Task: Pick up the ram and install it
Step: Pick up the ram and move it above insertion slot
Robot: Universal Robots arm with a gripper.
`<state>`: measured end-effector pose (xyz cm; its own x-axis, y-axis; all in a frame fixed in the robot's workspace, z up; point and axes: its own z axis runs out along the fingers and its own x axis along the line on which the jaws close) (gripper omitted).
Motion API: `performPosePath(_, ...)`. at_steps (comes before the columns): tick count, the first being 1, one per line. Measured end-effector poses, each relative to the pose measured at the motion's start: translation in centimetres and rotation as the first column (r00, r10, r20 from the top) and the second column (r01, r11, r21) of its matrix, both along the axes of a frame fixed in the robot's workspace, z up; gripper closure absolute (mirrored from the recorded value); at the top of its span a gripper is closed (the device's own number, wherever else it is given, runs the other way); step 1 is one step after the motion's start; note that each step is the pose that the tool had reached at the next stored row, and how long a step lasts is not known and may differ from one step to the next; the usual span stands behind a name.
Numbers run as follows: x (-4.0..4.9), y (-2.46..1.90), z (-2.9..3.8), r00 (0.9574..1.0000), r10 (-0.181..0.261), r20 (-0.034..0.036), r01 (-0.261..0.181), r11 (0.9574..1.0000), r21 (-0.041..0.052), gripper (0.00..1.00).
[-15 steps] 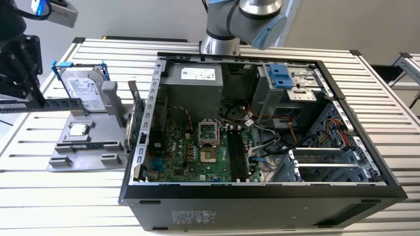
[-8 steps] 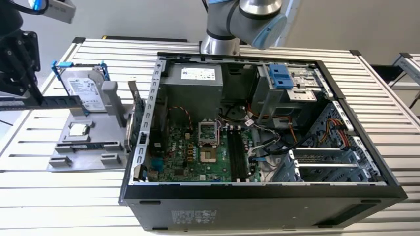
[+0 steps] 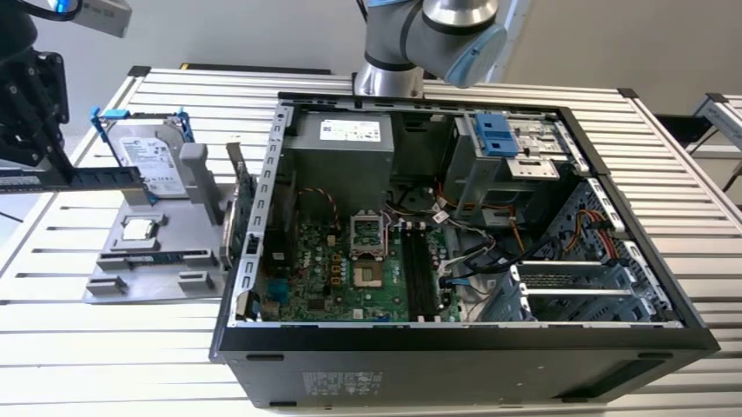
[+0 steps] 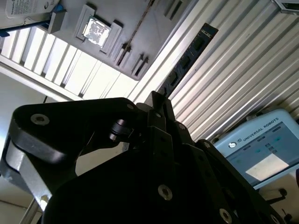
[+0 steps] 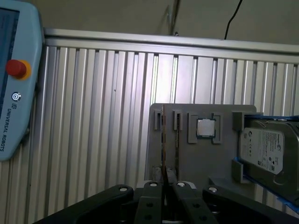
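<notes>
Ribbed aluminium slats form the surface, on which a black, open-sided computer case is laid in the exterior view. A green circuit board and tangled coloured cables are exposed inside it. Behind the case the grey and pale-blue arm is seen. At the exterior view's left a matt grey tray is set beside the case. It carries a square silver processor chip and a silver hard drive in a blue frame. The ram, a long, thin green-blue stick, is held level in the air above the tray, well apart from the case. It is clamped by the black claw, and its free end is seen across the hard drive.

In the second wrist view the claw is shown as dark, bolted metal links, closed on the ram. A row of small dark chips is seen along the stick. Beyond it lie the tray, the processor chip and the bright surface. A pale-blue control tablet lies on the slats.

In the first wrist view the ram is seen edge-on as a thin line, pinched between the fingers of the claw. Past it the tray, the processor chip and the hard drive are seen. The control tablet, with its red button, lies apart from them on the surface.
</notes>
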<state>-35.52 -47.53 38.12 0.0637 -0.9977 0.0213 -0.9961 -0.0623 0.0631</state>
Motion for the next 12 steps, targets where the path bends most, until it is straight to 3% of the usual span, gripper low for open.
performPosePath(12,0.43,0.00,-0.01,1.0000,0.000,0.0000,0.000,1.0000,-0.0001,1.00)
